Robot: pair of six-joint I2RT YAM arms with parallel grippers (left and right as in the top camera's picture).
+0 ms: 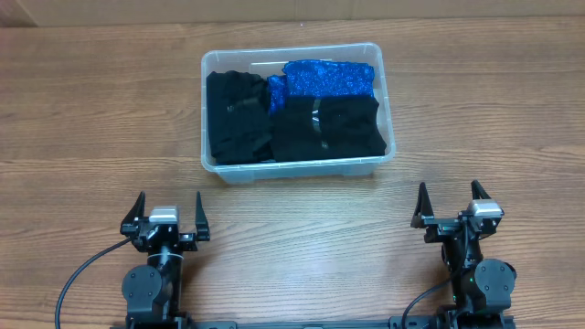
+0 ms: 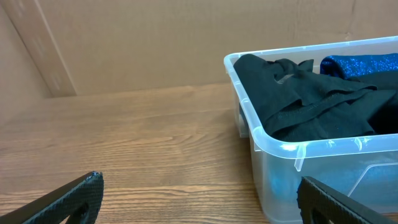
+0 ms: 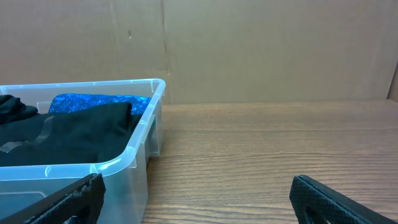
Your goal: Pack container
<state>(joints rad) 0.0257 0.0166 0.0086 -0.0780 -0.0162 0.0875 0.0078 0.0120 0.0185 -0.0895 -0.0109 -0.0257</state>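
Observation:
The clear plastic container [image 1: 388, 119] stands at the middle back of the table. It holds folded black garments [image 1: 238, 117] and a sparkly blue garment [image 1: 329, 79]. It shows at the right of the left wrist view [image 2: 273, 149] and at the left of the right wrist view [image 3: 134, 158]. My left gripper [image 1: 166, 212] is open and empty near the front left, well short of the container. My right gripper [image 1: 454, 203] is open and empty near the front right. Both sets of fingertips show spread apart in the wrist views [image 2: 199, 199] [image 3: 199, 199].
A brown cardboard wall [image 2: 155, 43] stands behind the table. Wooden tabletop [image 1: 91, 110] lies to both sides of the container. Black cables [image 1: 78, 274] trail from the arm bases at the front edge.

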